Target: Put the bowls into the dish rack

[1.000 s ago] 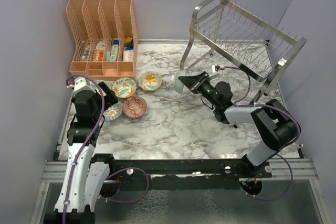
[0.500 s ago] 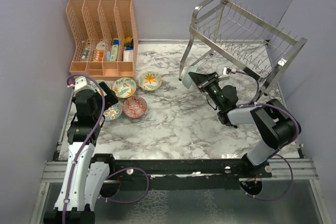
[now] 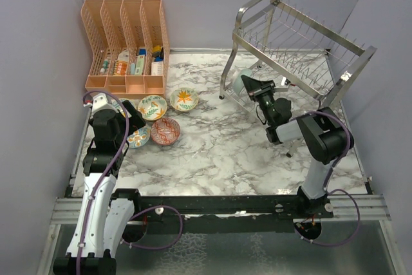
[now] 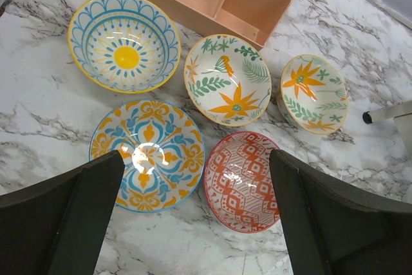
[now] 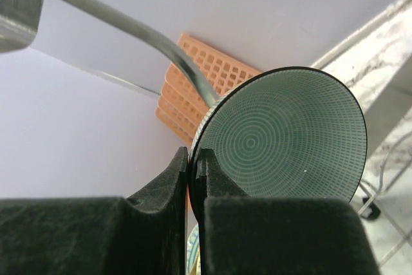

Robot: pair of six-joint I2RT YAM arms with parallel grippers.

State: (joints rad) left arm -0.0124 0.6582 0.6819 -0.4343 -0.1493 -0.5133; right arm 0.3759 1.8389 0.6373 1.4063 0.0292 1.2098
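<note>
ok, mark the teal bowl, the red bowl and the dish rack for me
teal bowl (image 5: pixel 283 136): right wrist view, centre of its ringed face.
red bowl (image 4: pixel 243 181): left wrist view, middle of its patterned inside.
dish rack (image 3: pixel 290 42): top external view, upper-tier wires.

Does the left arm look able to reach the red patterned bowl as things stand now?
Probably yes: the left gripper hangs open well above the table, to the left of the red patterned bowl, and nothing covers it. The blue-and-orange bowl lies close beside it.

Teal bowl in right jaws now farther back, at the dish rack.
</note>
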